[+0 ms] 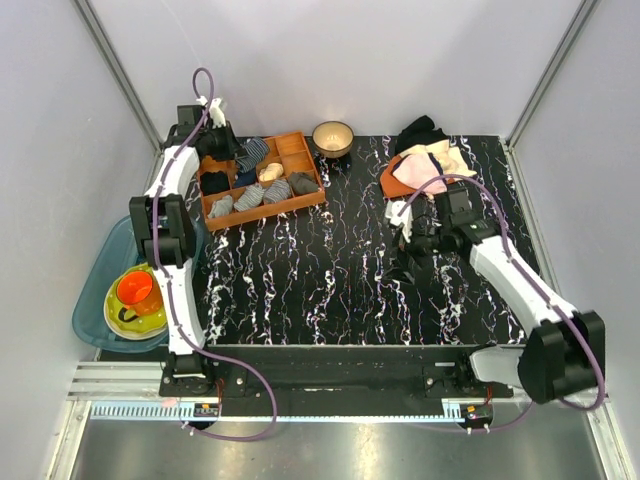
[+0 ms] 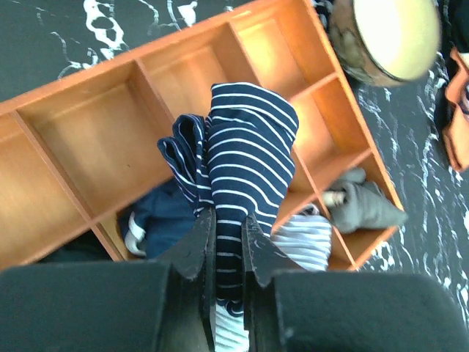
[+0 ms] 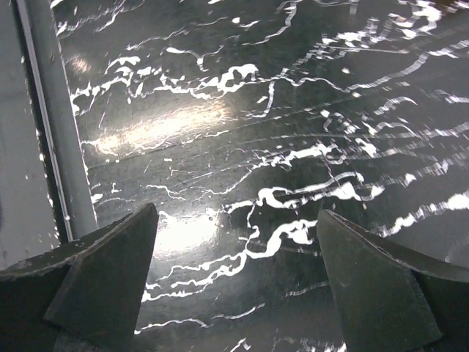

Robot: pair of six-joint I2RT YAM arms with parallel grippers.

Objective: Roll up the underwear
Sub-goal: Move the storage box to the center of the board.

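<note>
Nearest me, off the left edge of the table (image 1: 330, 270), sits a blue basin (image 1: 88, 290) holding a yellow plate (image 1: 150, 320) and an orange cup (image 1: 135, 288); the left arm crosses in front of it and cuts off its right side.

Further in, my right gripper (image 3: 238, 220) hangs over bare black marbled tabletop with its fingers spread wide and nothing between them. From above its fingertips are lost against the dark surface, so I read it from the wrist camera only. A grey strip runs down the left side of that view; I cannot tell what it is.

Beyond that, on the far left, my left gripper (image 2: 229, 227) is clamped on the underwear (image 2: 245, 147), a navy bundle with pale stripes, doubled over on itself. It hangs above the wooden tray (image 2: 80, 139), over the middle compartments. The end nearest the camera disappears between the fingers, and I cannot tell whether the far end touches the tray or hangs clear of it. No coloured edge shows from this angle.

Under and around the bundle, the tray's near compartments hold a dark blue bundle (image 2: 165, 213), half covered by the underwear, a grey-striped roll (image 2: 308, 242) partly behind the finger, and a grey cloth (image 2: 363, 205). The far compartments in this view show bare wood.

At the far edge stand a bowl (image 1: 332, 137) just beyond the tray and a heap of pink, cream, orange and black garments (image 1: 430, 165), which the right arm's cable crosses.
</note>
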